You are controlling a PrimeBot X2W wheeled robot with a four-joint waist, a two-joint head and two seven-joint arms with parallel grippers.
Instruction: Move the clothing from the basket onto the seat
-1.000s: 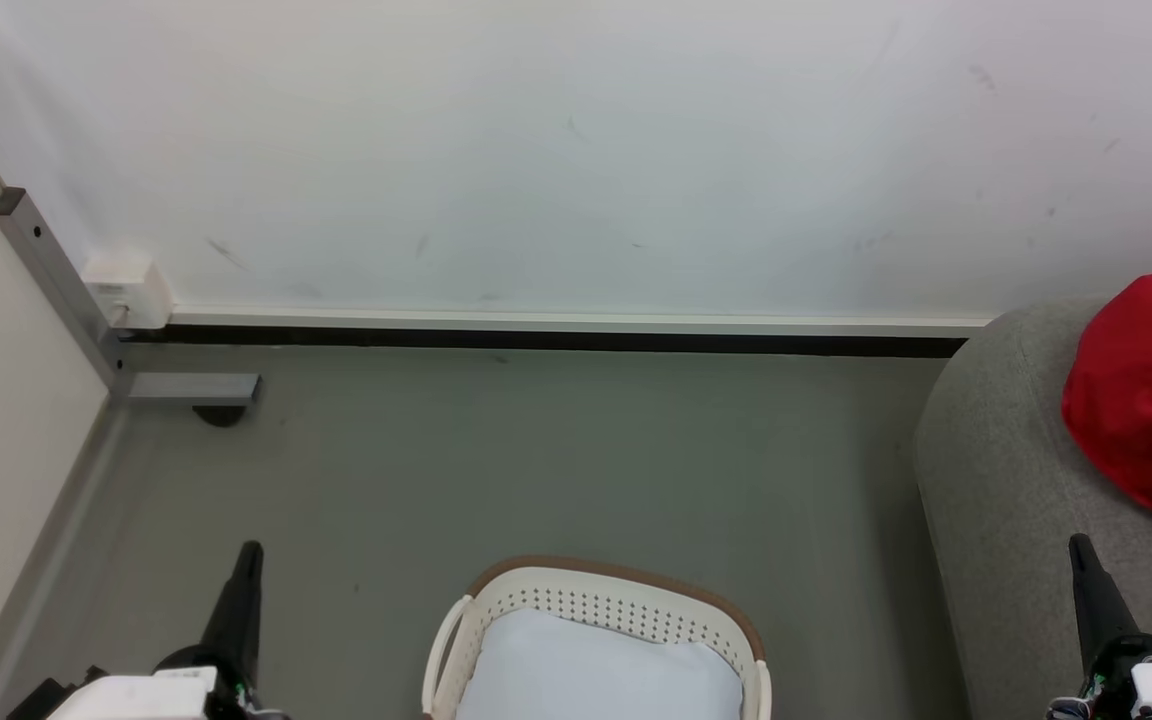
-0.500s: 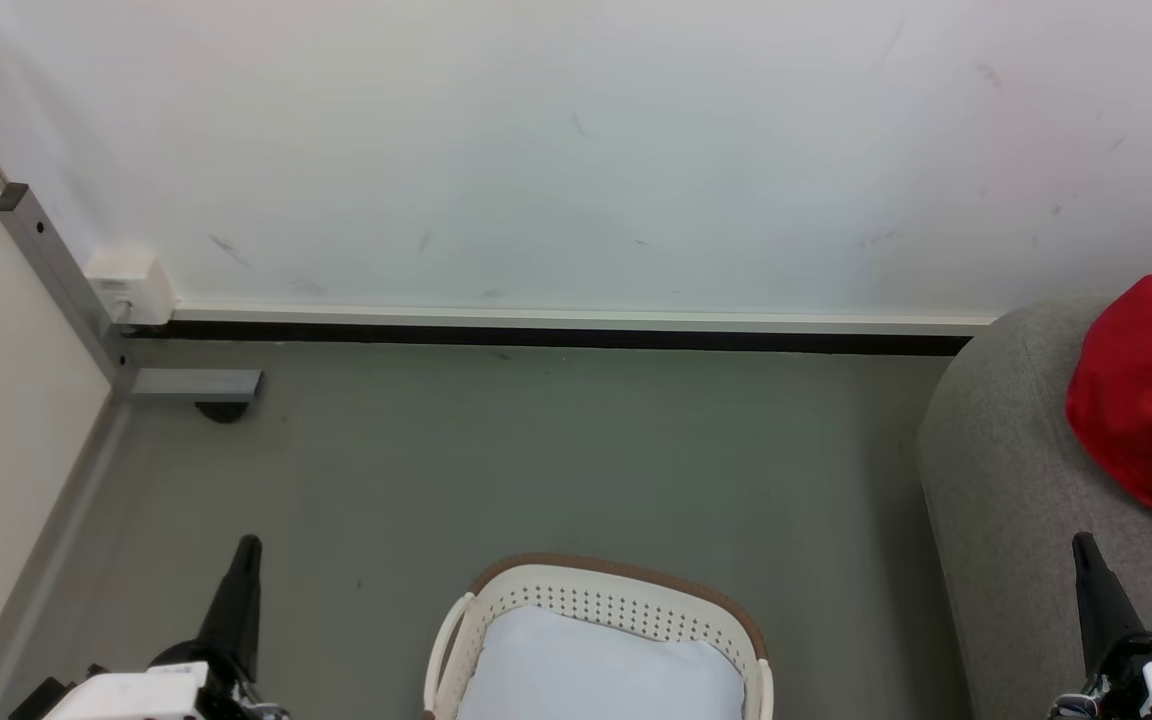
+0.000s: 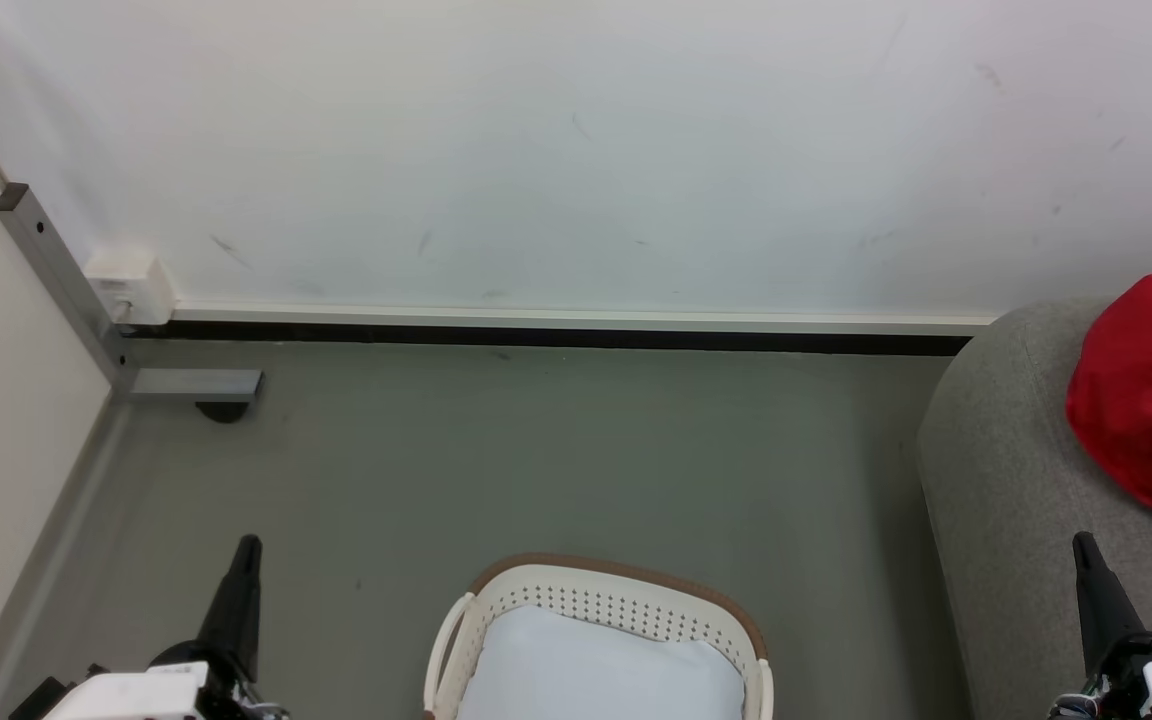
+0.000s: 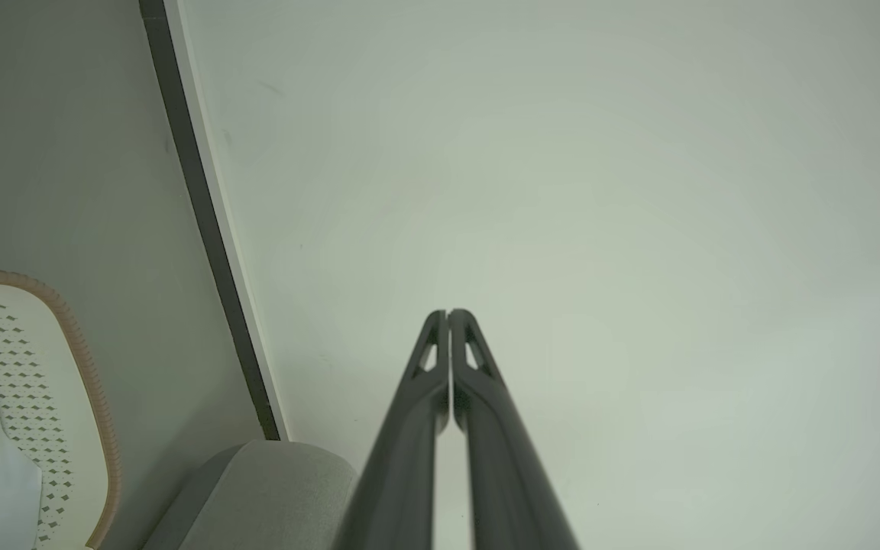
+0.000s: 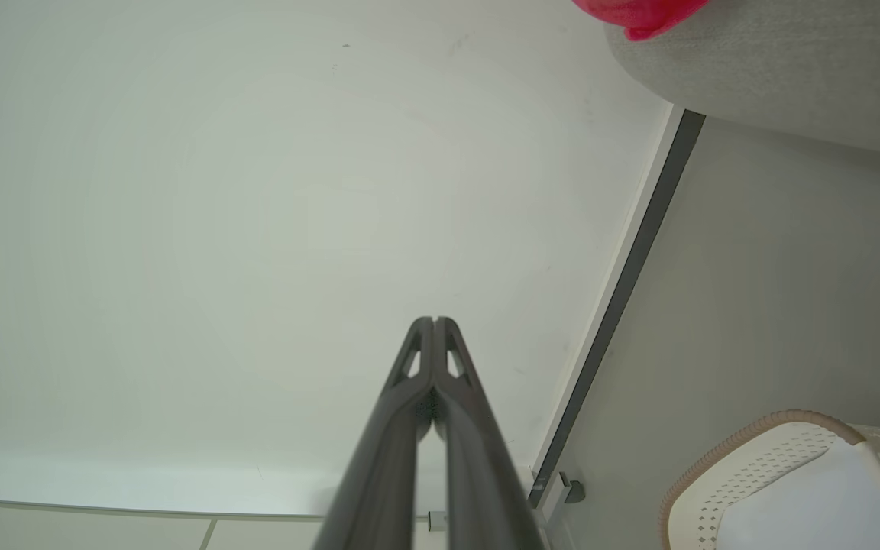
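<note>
– Two claws in the head view, right? What are they doing?

– Yes. The left claw (image 3: 248, 548) is to the left of the basket (image 3: 616, 572). The right claw (image 3: 1082, 545) is to the right of it, by the grey seat (image 3: 1006, 470). Both look pinched shut and hold nothing.

– Where is the clothing?

– The red clothing (image 3: 1151, 400) lies on the seat, well off to the right of the basket. I think the job is done. That may be why the claws wait one on each side, out of the way.

– So what is in the basket?

– A pale cloth (image 3: 596, 670). It is not the red one, so I think it is meant to be left there.

– What about the left wrist view?

– The left claw (image 4: 448, 315) has its two fingers pressed together with nothing between them. It points at the white wall (image 4: 638, 191). The basket (image 4: 96, 428) is off to one side, well apart from the fingers.

– And the right wrist view?

– Same thing. The right claw (image 5: 433, 321) is shut tight and empty, and it points at the wall too. A bit of red clothing (image 5: 638, 11) peeks over the seat (image 5: 776, 69) edge, well apart from the basket (image 5: 745, 451).

– Why keep the fingers shut?

– My guess is that shut fingers can't snag on any cloth.
</note>
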